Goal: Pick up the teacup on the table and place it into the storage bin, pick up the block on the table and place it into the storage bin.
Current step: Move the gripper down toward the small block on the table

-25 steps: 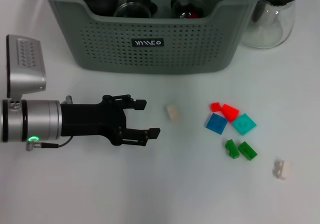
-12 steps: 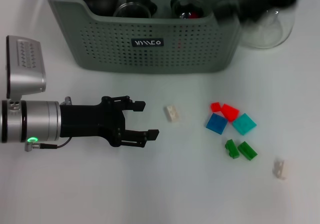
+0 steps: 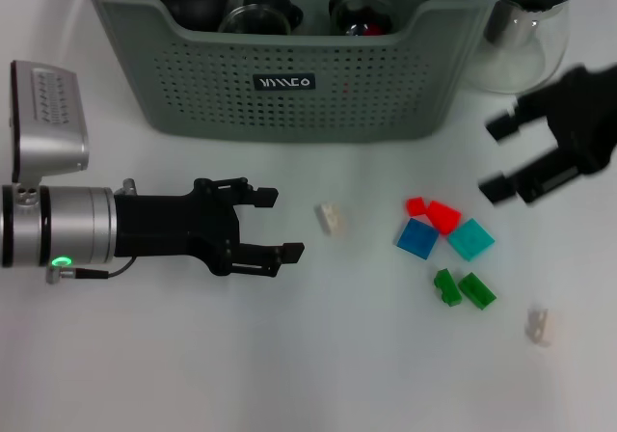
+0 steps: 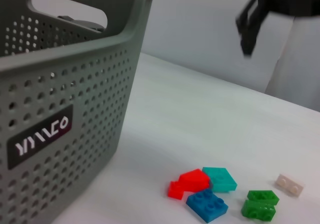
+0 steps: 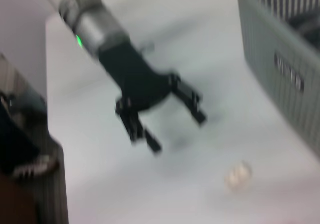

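Currently, your left gripper [image 3: 265,225] gapes empty, aimed at 3 o'clock to straddle the cream block [image 3: 331,218]; right gripper [image 3: 525,154] likewise spread.

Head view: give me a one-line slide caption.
Left gripper open beside a cream block; right gripper open up and to the right of the coloured blocks, before the glass pot.

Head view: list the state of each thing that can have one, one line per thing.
left pincer: open, empty, low over the table, pointing at the cream block.
right pincer: open, empty, up and to the right of the coloured blocks.
storage bin: upright, already holding dark and glass items.
cream block: loose on the table, ungrasped.
glass pot: upright beside the bin.
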Robot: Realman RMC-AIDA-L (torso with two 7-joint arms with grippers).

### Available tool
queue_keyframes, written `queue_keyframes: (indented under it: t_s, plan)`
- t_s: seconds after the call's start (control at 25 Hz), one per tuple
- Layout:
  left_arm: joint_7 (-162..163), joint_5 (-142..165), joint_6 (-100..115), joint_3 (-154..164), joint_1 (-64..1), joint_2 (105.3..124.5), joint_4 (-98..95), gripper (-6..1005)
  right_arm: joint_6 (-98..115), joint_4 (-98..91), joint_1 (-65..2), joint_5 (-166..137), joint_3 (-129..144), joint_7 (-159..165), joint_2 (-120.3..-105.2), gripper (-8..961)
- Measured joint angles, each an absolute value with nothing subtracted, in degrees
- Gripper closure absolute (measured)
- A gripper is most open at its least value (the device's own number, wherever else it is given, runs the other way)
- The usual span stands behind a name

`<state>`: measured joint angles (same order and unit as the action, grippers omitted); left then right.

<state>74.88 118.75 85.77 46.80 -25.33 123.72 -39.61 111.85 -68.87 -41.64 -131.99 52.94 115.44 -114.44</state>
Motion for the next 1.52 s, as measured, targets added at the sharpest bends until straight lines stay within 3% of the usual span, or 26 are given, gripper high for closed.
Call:
queue_keyframes:
  t_s: [0.28,0.4,0.52,0.6,1.52]
  plan:
    - [75.1,118.7,85.7,46.7,-25.9,123.49,-39.9,138,113.5,-69.9,-42.7,-142.8,61.9,123.0,-115.82,36]
    - [75.2,118.7,85.7,46.7,-25.9,123.49,-39.9,138,113.3,-70.4,-42.9,-148.6,65.6,125.3,-117.29,36]
    - [75.1,118.7,85.7,46.6,-26.0,123.55,-39.9,138,113.0,-70.6,-43.3,-156.5,68.9,126.3,-120.17,35]
    - [75.1,118.7,85.5,46.7,-26.1,123.59,-39.9,138,112.6,-70.5,-43.4,-157.3,70.2,126.8,-120.51,35]
    - [72.7,118.7,82.9,48.0,-25.8,124.04,-39.2,138,100.0,-70.6,-36.4,-153.3,90.8,134.8,-120.40,37]
